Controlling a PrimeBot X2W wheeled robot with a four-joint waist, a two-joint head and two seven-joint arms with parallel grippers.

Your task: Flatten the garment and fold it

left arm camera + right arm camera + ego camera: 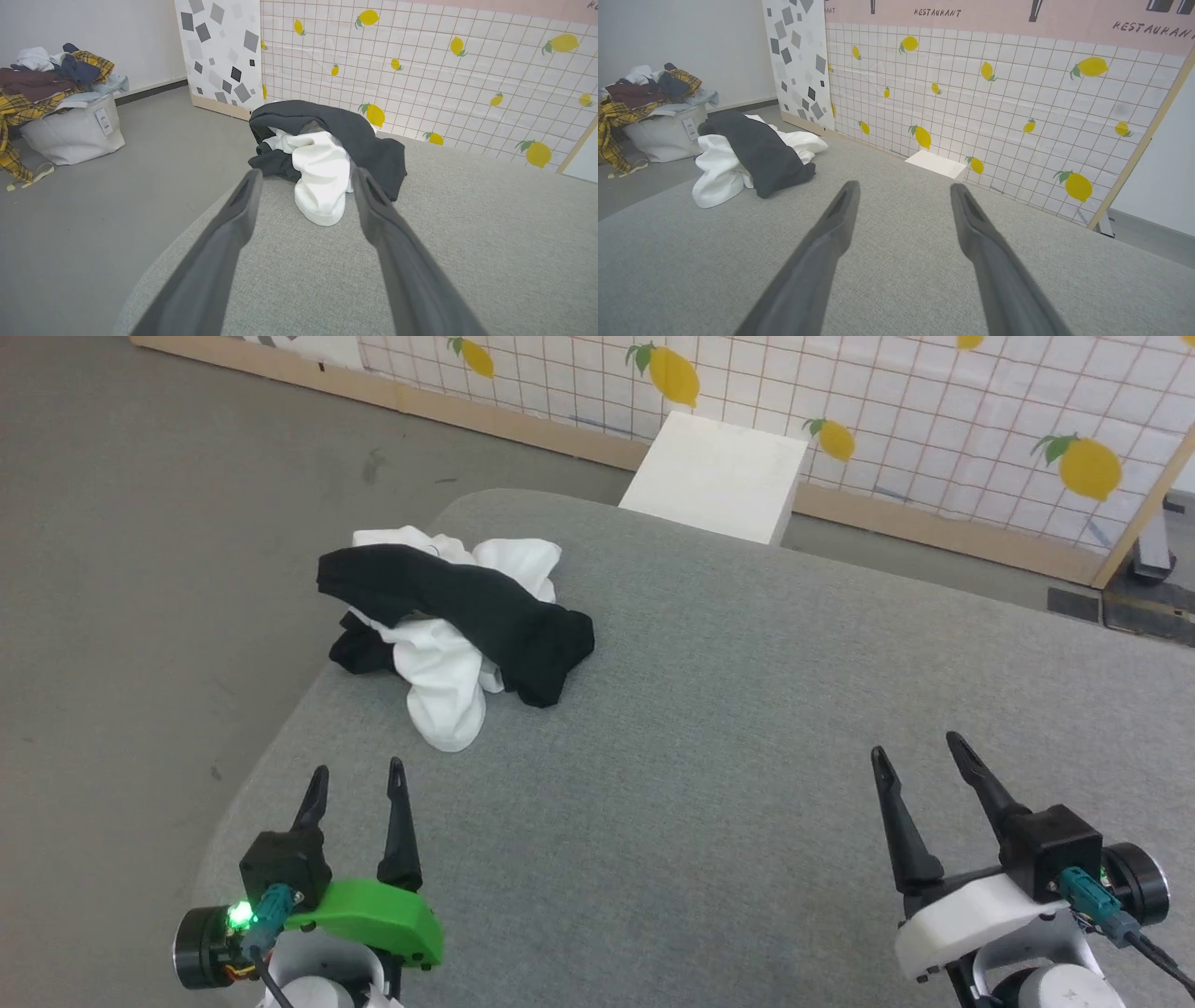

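One bunched shirt, white with black sleeves, lies near the table's far left corner. The left gripper and right gripper gape empty.

Bright, even light, faint soft shadows; wrist views bowed at edges, perhaps slightly blurred.

Crumpled garment on grey table

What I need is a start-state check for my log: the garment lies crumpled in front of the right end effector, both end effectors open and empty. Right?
No: the head view shows the garment crumpled in front of the left end effector, not the right end effector, which points over the bare grey table. Both end effectors are open and empty, as you said.
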